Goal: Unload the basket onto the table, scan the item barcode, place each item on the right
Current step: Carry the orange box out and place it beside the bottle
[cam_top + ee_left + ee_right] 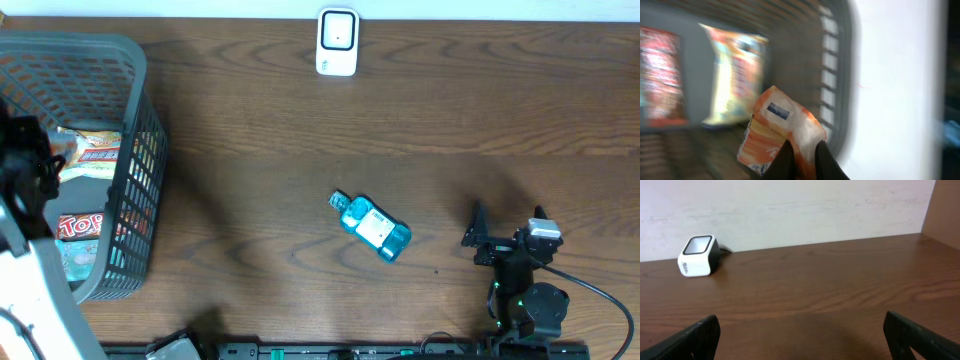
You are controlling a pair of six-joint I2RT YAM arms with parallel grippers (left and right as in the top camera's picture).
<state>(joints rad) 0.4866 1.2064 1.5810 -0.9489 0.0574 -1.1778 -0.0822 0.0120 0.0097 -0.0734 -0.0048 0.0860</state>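
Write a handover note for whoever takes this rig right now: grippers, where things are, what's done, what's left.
Left gripper: shut on an orange-and-white packet, at the basket on the left end of the table.
Right gripper: open, empty, low over the table's near right, facing the scanner.
Scanner: far edge, centre.
Blue bottle: lying mid-table; whether it was scanned cannot be told.
Other packets are in the basket.
Done: packet gripped.
Left: set it down on the table by the blue bottle, then scan its barcode.
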